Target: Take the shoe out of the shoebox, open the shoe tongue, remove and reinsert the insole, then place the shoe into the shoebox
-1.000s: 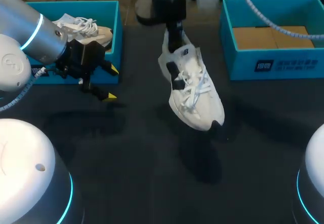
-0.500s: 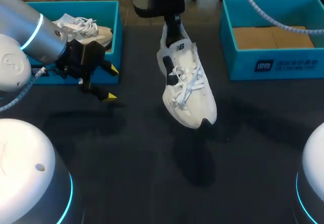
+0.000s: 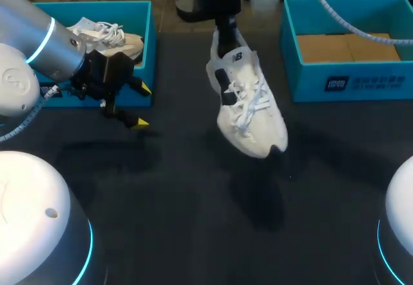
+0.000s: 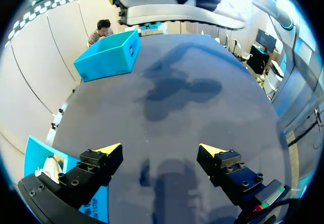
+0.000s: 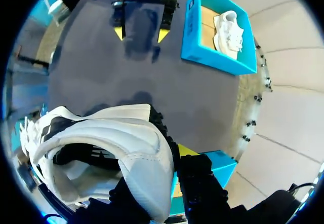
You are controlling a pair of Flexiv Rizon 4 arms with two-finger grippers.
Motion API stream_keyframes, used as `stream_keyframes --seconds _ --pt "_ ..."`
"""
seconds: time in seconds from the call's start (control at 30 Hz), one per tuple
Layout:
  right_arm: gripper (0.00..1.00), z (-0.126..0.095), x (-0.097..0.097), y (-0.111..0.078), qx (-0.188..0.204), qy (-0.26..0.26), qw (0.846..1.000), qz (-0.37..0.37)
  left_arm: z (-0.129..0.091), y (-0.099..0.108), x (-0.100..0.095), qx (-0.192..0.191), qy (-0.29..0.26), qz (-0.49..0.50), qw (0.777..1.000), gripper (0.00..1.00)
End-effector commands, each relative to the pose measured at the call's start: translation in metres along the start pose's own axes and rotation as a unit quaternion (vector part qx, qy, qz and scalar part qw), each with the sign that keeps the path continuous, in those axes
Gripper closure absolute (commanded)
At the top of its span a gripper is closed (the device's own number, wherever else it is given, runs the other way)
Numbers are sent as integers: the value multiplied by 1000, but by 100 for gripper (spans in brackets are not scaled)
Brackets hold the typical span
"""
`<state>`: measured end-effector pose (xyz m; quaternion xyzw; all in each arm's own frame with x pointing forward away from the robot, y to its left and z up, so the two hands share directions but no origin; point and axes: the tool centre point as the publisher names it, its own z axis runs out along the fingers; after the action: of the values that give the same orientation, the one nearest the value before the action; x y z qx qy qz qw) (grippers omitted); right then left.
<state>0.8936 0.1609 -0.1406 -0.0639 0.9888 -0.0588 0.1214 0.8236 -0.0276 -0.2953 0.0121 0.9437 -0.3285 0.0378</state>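
Note:
A white shoe [image 3: 247, 108] with a dark heel patch hangs in the air over the middle of the table, toe pointing down and toward me. My right gripper [image 3: 225, 40] is shut on its heel collar, coming in from the far side. In the right wrist view the shoe [image 5: 101, 148] fills the space at the gripper [image 5: 169, 155], with one yellow fingertip [image 5: 185, 150] outside the heel. My left gripper [image 3: 139, 106] stands open and empty beside the left shoebox [image 3: 145, 66]. In its own view the left gripper [image 4: 161, 150] faces bare table, with the shoe [image 4: 177, 1] large across the top edge.
The left shoebox holds a second white shoe [image 3: 106, 35]. A second blue shoebox [image 3: 348, 82] at the far right has a cardboard insert [image 3: 345, 46]. The dark table [image 3: 193, 188] lies open between the boxes and toward me.
The hanging shoe swung a little left and then back right with the right gripper. The left arm has stayed still.

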Motion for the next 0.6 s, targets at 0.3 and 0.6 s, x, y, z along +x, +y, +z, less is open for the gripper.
stream_keyframes --seconds 0.3,0.6 --pt "100 22 -1 -127 -37 13 998 -45 0 0 0 -1 1 0 1000 0" --pt "100 28 -17 -210 -21 21 999 -24 0 0 0 -1 1 0 1000 0"
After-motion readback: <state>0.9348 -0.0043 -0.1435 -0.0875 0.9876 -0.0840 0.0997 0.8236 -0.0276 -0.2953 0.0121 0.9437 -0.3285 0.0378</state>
